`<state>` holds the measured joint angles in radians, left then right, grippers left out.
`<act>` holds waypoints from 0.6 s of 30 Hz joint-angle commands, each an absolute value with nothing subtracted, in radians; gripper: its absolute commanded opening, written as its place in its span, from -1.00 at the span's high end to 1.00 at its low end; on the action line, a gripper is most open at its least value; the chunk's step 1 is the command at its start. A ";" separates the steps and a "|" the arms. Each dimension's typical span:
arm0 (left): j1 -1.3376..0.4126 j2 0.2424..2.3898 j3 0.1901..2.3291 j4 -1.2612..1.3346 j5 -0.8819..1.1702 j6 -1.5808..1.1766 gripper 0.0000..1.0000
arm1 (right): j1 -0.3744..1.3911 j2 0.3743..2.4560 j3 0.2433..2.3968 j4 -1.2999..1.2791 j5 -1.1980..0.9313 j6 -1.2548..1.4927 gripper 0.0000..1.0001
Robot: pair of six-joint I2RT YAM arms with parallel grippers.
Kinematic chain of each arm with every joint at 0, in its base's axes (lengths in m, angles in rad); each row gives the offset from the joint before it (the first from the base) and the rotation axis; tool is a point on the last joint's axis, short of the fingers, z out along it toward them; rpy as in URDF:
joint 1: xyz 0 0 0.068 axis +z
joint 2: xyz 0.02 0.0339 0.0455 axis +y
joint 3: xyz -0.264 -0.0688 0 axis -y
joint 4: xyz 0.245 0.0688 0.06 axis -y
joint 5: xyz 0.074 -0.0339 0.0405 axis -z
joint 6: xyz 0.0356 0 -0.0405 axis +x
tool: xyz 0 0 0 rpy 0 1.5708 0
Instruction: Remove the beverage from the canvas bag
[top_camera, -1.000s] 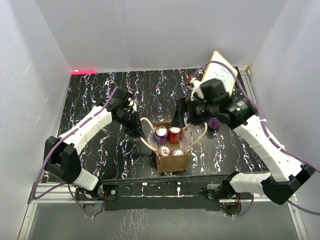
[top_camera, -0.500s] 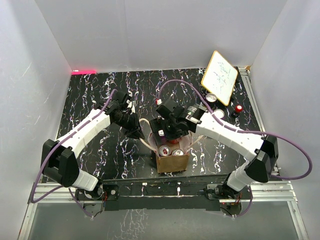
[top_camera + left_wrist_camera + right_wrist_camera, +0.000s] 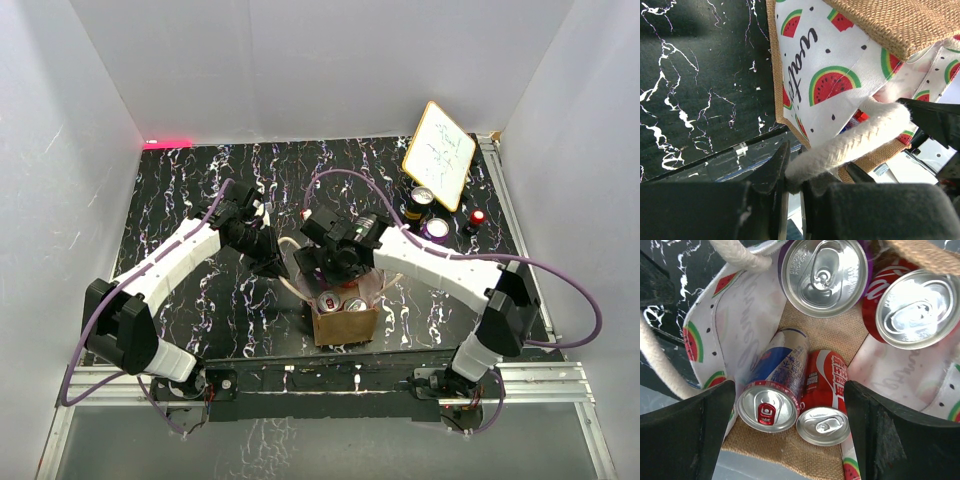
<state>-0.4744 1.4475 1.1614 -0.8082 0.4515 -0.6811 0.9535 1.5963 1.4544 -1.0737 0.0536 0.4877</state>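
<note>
Canvas bag (image 3: 345, 324), right end effector (image 3: 333, 267) pointing down

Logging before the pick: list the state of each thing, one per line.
left gripper: jaws shut on rope handle
right gripper: jaws open over the cans, holding nothing
canvas bag: upright, mouth open, four cans inside
cans: unopened, tabs flat

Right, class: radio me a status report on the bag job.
Left tool shut on cream handle. Right tool open over canvas bag, four cans inside. Cans uncovered.
</note>
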 commanded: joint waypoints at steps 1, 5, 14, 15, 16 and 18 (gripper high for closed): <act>-0.472 1.421 1.167 -0.813 0.445 -0.684 1.00 | 0.979 1.619 1.458 -1.043 0.058 0.461 -0.82; -0.472 1.431 1.172 -0.807 0.447 -0.686 1.00 | 1.004 1.627 1.439 -1.048 0.050 0.459 -0.73; -0.472 1.436 1.167 -0.805 0.446 -0.683 1.00 | 1.042 1.621 1.361 -1.053 0.073 0.468 -0.62; -0.472 1.437 1.166 -0.805 0.446 -0.683 1.00 | 1.043 1.621 1.356 -1.050 0.077 0.468 -0.61; -0.472 1.438 1.166 -0.807 0.447 -0.681 1.00 | 1.043 1.621 1.350 -1.046 0.081 0.467 -0.61; -0.472 1.441 1.167 -0.808 0.446 -0.679 1.00 | 1.044 1.622 1.343 -1.037 0.094 0.465 -0.61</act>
<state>-0.4744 1.4475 1.1614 -0.8074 0.4477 -0.6811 1.0328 1.6325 1.3693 -1.0599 0.0647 0.4690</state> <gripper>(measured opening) 0.086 0.807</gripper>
